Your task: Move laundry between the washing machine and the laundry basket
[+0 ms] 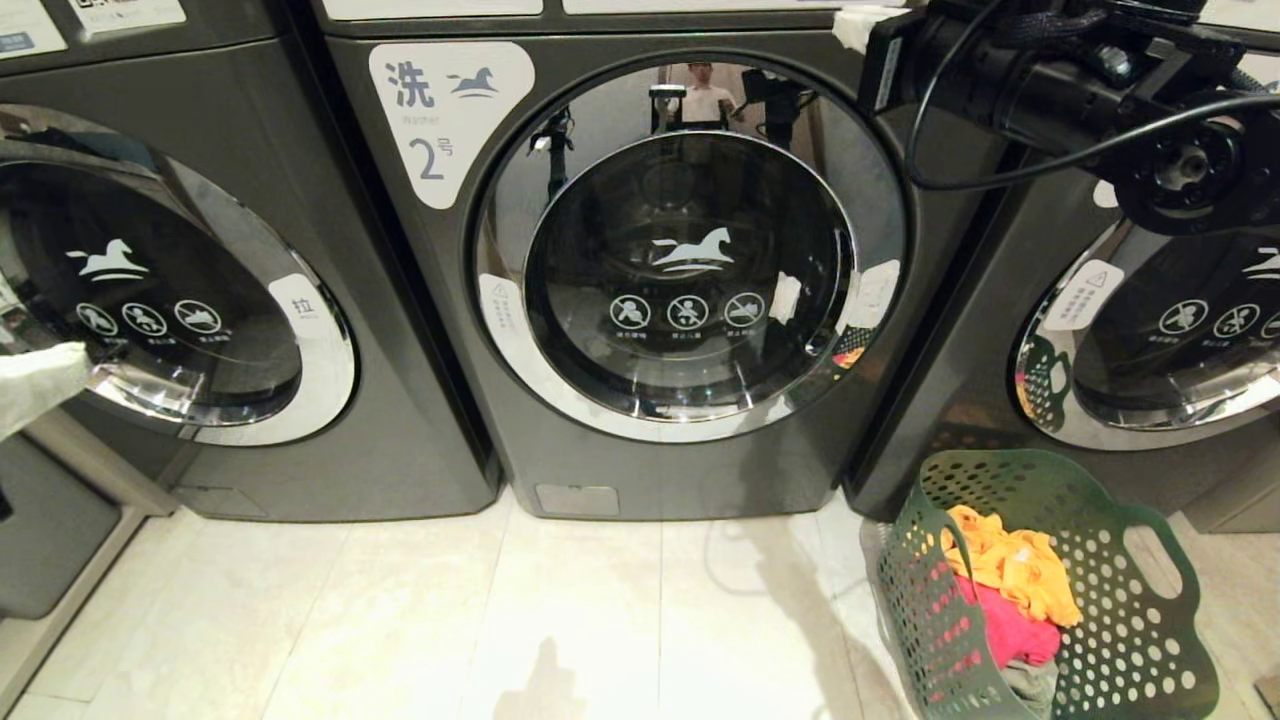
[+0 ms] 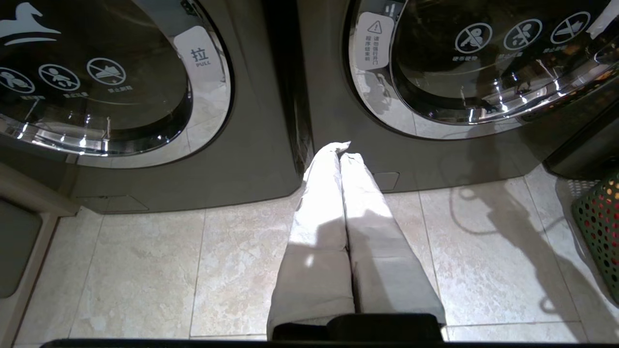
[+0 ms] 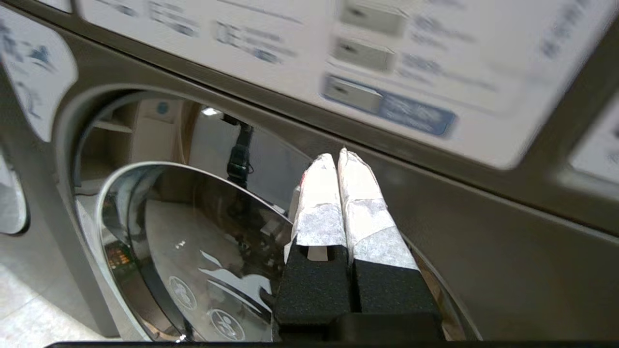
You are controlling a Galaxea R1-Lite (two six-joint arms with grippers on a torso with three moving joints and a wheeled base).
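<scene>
Grey garment lies half-buried, cut off in the basket.

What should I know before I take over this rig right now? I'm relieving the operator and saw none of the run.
Left gripper: shut, empty, low over the floor tiles between machine 2 and the one on its left.
Right gripper: shut, empty, raised near the top right of the washing machine labelled 2, by its door rim.
Door: closed.
Laundry basket: on the floor, right of machine 2, holding an orange-yellow garment, a pink-red one and a greyish one underneath.
Done: nothing moved into the machine, as far as I can see.
Left: open the door, load the garments.
</scene>
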